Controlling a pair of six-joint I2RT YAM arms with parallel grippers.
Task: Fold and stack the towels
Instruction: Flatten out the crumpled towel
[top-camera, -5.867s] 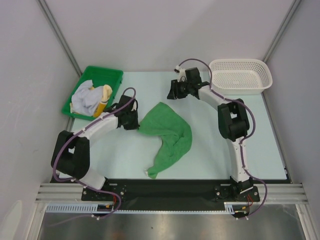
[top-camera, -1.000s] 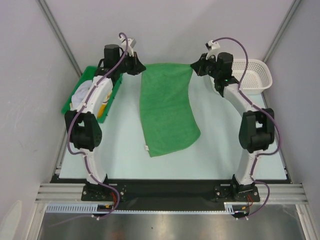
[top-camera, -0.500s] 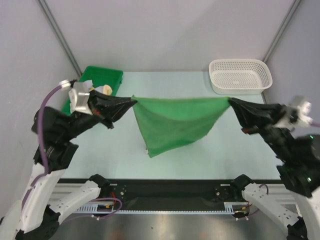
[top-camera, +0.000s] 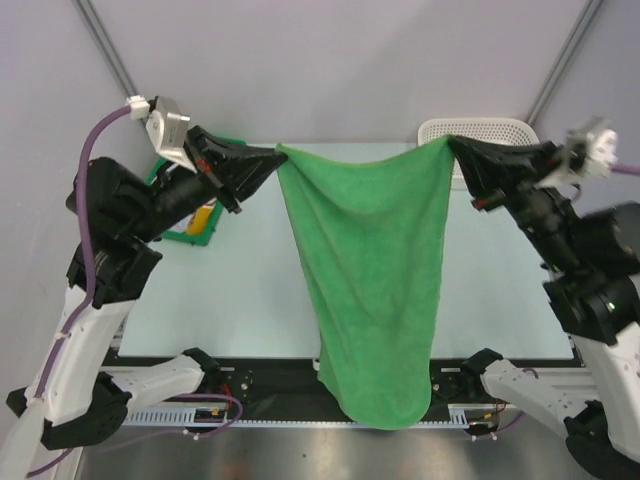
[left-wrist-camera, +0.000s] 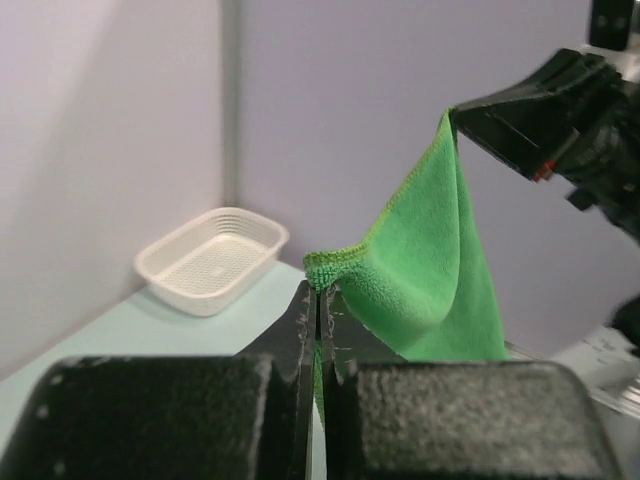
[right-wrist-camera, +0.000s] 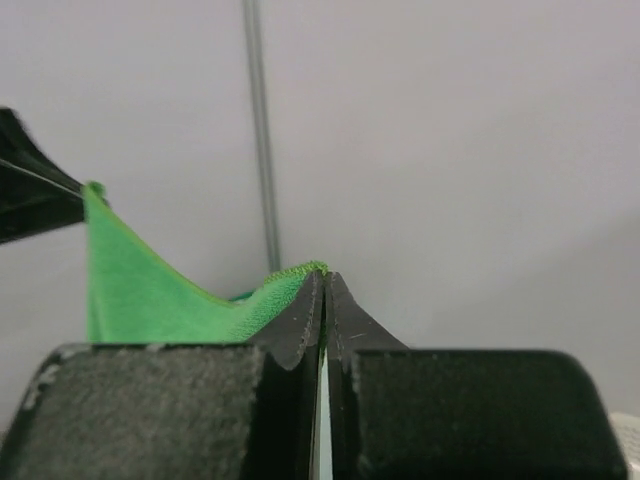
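**Green towel hung by two corners above the table**

The green towel (top-camera: 372, 270) is in the air, held by both arms. The left gripper (top-camera: 278, 153) is pressed together on one top corner. The right gripper (top-camera: 452, 143) is pinching the other top corner in the same way. Both wrist views show the hem nipped at the very tips of closed fingers.

The two grippers are raised and well apart, so the top edge runs between them with only a slight sag. The rest of the cloth hangs straight down as one flat sheet. Its lower edge drops in front of the near rail, clear of the table (top-camera: 250, 290).

This hold probably serves to let the weight of the cloth pull out creases. It would also square the towel before it is lowered and folded. On that reading, the folding itself is not yet begun.

- One towel is plainly in view.
- Two grippers hold it, one corner each.
- One white basket (top-camera: 497, 127) stands at the far right of the table, behind the right gripper.
- One green bin (top-camera: 190, 237) sits at the far left, mostly hidden by the left arm. Something yellow shows in it, but whether it holds more towels cannot be told.
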